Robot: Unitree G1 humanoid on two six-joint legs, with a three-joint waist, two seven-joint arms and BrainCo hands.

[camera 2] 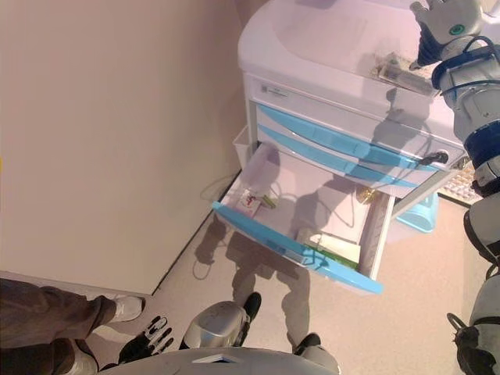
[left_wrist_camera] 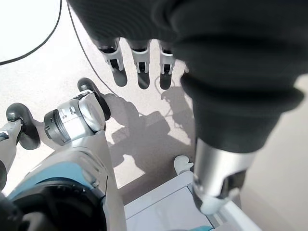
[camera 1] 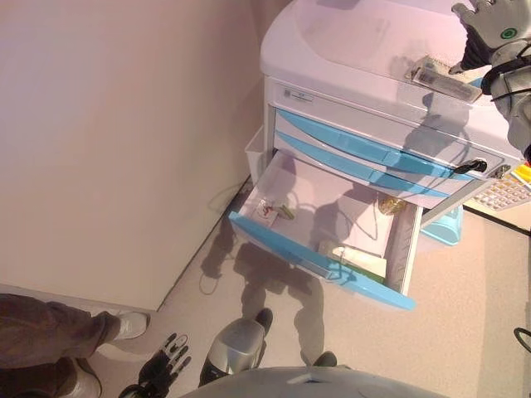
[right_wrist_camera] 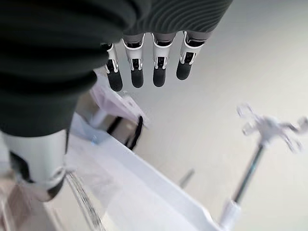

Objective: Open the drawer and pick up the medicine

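Observation:
A white cart (camera 1: 348, 41) with blue drawer fronts stands by the wall. Its lowest drawer (camera 1: 315, 261) is pulled out. Inside lie a small packet (camera 1: 267, 211) at the left, a pale box (camera 1: 361, 261) near the front right, and a yellowish item (camera 1: 392, 205) at the back. A flat medicine pack (camera 1: 444, 80) lies on the cart top. My right hand (camera 1: 489, 25) is raised just beside it, open with its fingers (right_wrist_camera: 144, 72) straight and holding nothing. My left hand (camera 1: 166, 361) hangs low by my side, fingers (left_wrist_camera: 139, 67) relaxed and empty.
A person's leg and white shoe (camera 1: 124, 323) are at the lower left by the wall. A blue bin (camera 1: 444, 228) and a keypad-like object (camera 1: 506, 192) sit right of the cart. A white side bin (camera 1: 255, 149) hangs on the cart's left. An IV stand (right_wrist_camera: 260, 139) shows beyond the right hand.

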